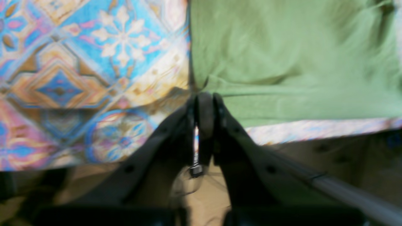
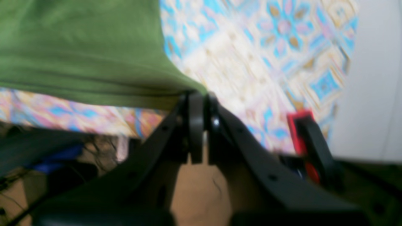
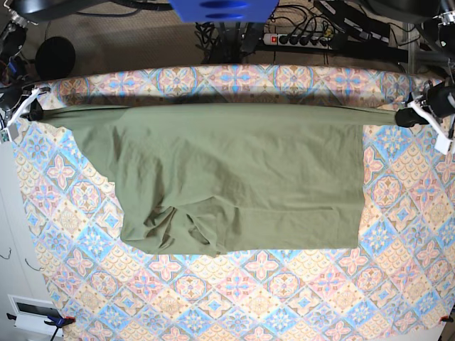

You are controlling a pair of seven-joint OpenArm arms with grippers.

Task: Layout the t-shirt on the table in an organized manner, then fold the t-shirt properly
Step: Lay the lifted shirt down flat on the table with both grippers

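**Inspector:** Where does the t-shirt [image 3: 234, 177] lie?

**Onlooker:** Across the far half of the table [image 3: 284, 298], spread wide. Its far edge is pulled into a taut straight line between the two arms. The near part is less tidy: it is bunched and creased at the near corner on the base view's left, and one side runs off at a slant.

**Inspector:** The tools?

**Onlooker:** The left tool [image 1: 204, 97] is clenched on a corner of the cloth, at the base view's right. The right tool [image 2: 201, 97] is clenched likewise on the opposite corner. Both wrist views are blurred, but the cloth plainly runs into the closed jaws.

**Inspector:** The step in hand?

**Onlooker:** Laying out, I judge; no fold is made. To do it well, both tools should keep equal tension and travel together, level, so the edge stays straight and square to the table. The bunched corner will likely need smoothing before folding. Uneven pull risks skewing the shirt.

**Inspector:** Anything else nearby?

**Onlooker:** A red clamp [image 2: 303, 138] grips the table's edge, apart from the shirt.
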